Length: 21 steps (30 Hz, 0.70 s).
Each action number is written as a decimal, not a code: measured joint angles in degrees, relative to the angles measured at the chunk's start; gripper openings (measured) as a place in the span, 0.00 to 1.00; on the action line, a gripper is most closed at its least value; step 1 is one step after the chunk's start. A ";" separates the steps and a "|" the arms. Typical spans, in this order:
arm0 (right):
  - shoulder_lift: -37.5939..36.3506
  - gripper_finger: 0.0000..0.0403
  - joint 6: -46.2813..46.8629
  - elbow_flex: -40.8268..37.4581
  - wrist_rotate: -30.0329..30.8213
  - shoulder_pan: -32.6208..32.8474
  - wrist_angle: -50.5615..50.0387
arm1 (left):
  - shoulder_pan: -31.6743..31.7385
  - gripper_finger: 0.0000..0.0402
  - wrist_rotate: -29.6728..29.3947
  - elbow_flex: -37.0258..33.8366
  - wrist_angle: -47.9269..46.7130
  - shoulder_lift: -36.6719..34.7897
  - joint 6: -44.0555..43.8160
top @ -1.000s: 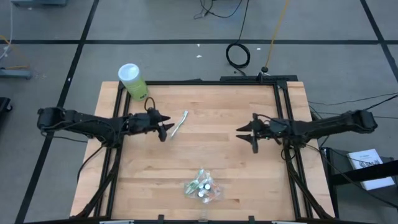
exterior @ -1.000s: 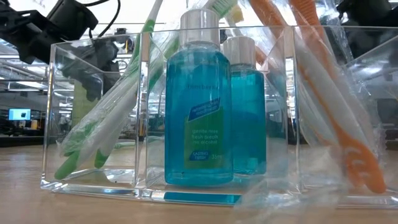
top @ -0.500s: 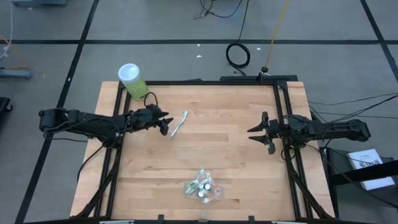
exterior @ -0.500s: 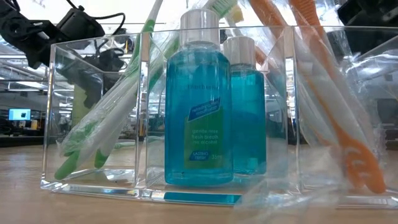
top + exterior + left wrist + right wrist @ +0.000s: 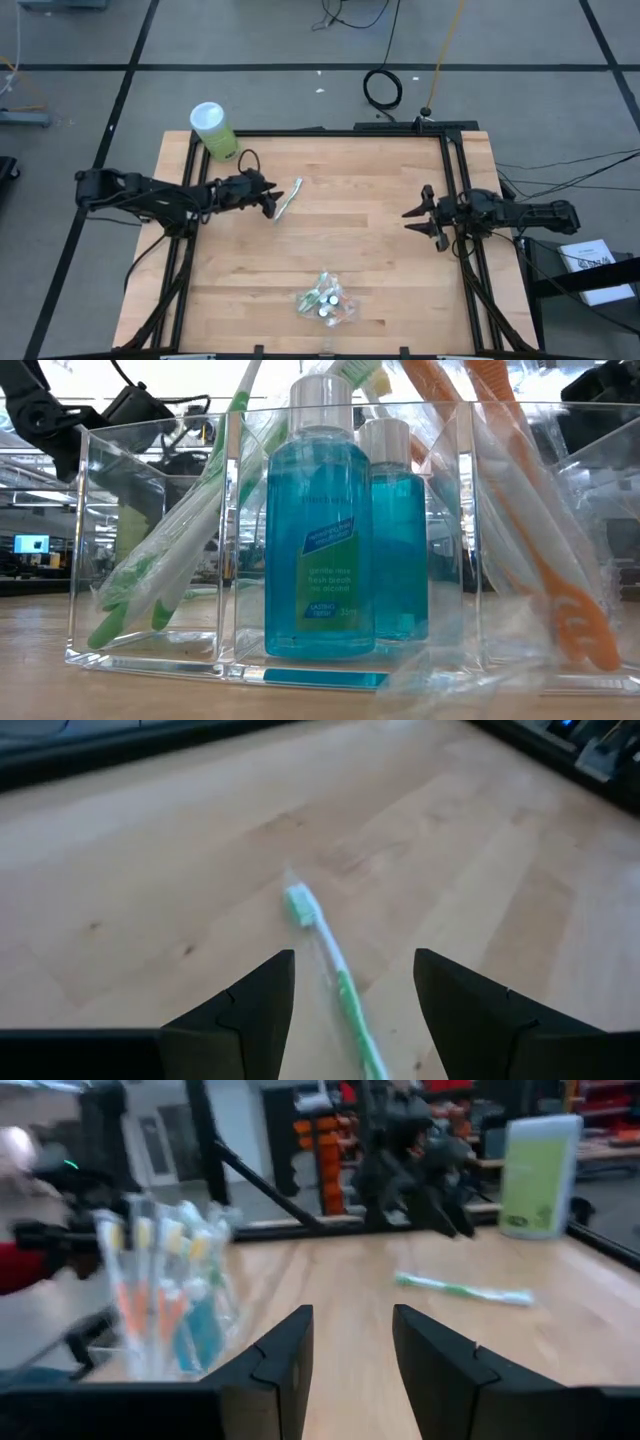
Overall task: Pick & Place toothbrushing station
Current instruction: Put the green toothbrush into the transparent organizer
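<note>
The table (image 5: 380, 250) is pale, matt wood (grain visible). The organiser (image 5: 150, 540) is clear glossy plastic; the toothbrush (image 5: 335, 975) lies in shiny clear wrapping.

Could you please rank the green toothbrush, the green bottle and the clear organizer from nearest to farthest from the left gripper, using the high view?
From the left gripper:
1. Green toothbrush, on the table just beside it.
2. Green bottle, at the table's far left corner.
3. Clear organizer, by the near edge.
</note>
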 joint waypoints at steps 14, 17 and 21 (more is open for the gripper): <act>-0.33 0.32 1.43 -0.73 -2.51 0.02 0.54 | 0.00 0.53 0.90 4.56 6.29 15.22 -1.61; -0.12 0.32 1.68 -0.77 -1.84 0.00 0.71 | -0.02 0.53 1.09 9.96 -0.83 19.18 -1.63; -0.04 0.32 3.24 -0.77 -1.81 0.02 0.82 | 0.46 0.53 -1.12 19.20 -13.71 24.32 -0.38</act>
